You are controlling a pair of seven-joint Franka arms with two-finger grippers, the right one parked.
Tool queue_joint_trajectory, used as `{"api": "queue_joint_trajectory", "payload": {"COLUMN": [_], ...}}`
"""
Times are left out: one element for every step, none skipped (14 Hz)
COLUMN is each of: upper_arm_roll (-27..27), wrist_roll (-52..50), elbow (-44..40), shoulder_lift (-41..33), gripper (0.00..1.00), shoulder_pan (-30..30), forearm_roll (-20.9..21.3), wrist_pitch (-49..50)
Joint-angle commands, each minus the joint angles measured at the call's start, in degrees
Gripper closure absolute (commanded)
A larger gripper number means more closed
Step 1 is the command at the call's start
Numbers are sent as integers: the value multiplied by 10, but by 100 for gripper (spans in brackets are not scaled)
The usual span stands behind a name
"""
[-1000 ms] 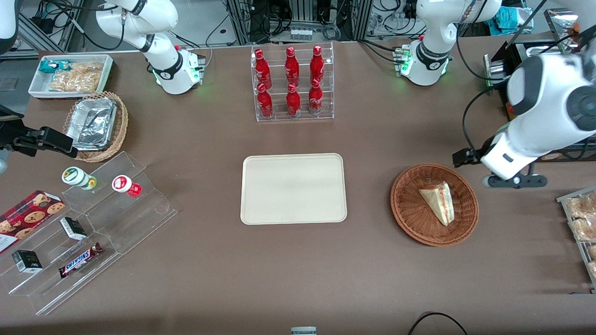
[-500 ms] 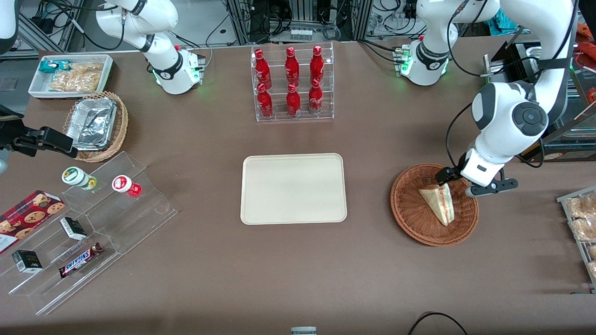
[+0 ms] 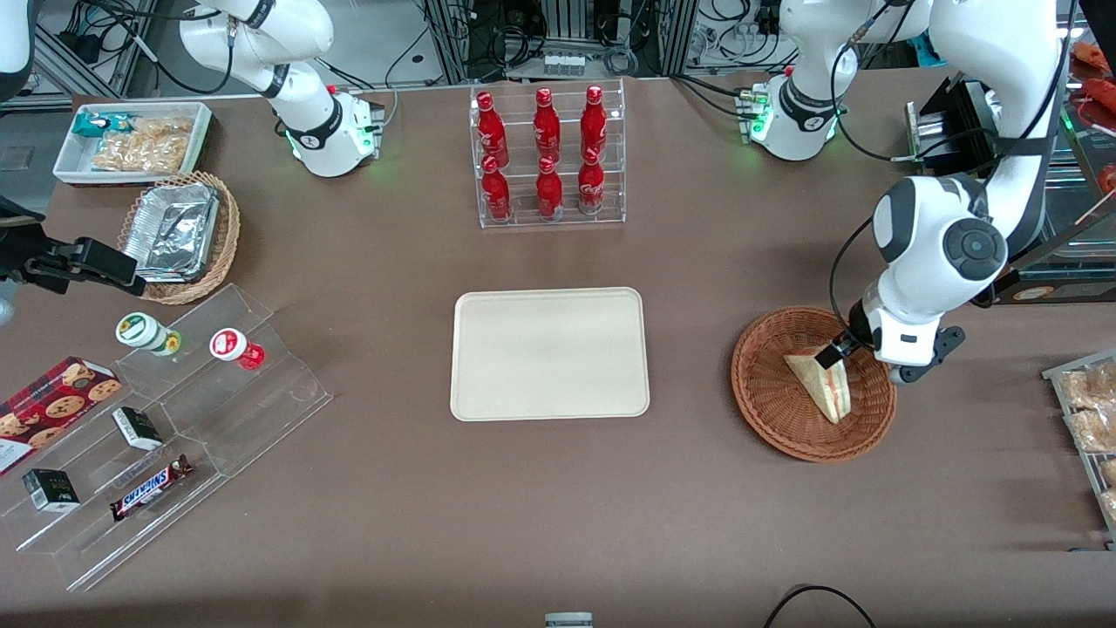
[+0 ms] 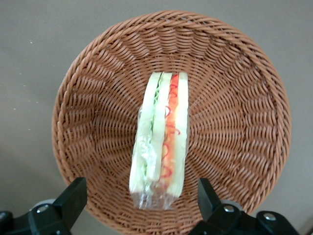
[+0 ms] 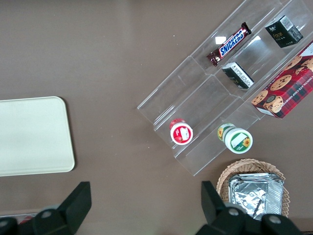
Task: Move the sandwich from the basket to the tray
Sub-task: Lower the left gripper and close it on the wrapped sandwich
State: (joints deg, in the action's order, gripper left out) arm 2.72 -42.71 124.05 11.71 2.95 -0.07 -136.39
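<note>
The left arm's hand (image 4: 139, 203) hangs low over the basket (image 3: 767, 410), its two fingers (image 4: 72, 198) spread wide apart with nothing between them. From the wrist view, the fingers straddle one end of the sandwich (image 4: 160, 139) without touching it. The sandwich (image 3: 824, 388) lies in the middle of the basket (image 4: 230, 98) on its side, cut edge up, so the white bread layers and the red-orange and green filling show through the clear wrap. From the front, the hand (image 3: 835, 356) sits over the basket's part farther from the camera, right above the broad end of the wedge.

The tray (image 3: 549, 353) lies flat on the brown tabletop (image 3: 697, 262), well apart from the basket, toward the parked arm's end, with nothing on it. Farther from the camera than the tray stands a clear rack of red bottles (image 3: 547, 155).
</note>
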Motion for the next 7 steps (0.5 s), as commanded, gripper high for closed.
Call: {"api": "queue_joint_trajectory", "payload": {"upper_arm_roll": [-3, -3, -3, -3, -3, -3, -3], "wrist_roll": [-23, -23, -23, -24, -23, -22, -22], "elbow": [-16, -16, -18, -19, -21, -21, -21], "shoulder_lift": [34, 46, 59, 66, 68, 68, 67], "gripper": [0, 0, 0, 1, 18, 46, 79], "shoulder_pan": [6, 6, 6, 6, 7, 6, 6], "forearm_roll": [0, 1, 0, 0, 1, 1, 1], "wrist_pitch": [-24, -32, -41, -42, -42, -40, -37]}}
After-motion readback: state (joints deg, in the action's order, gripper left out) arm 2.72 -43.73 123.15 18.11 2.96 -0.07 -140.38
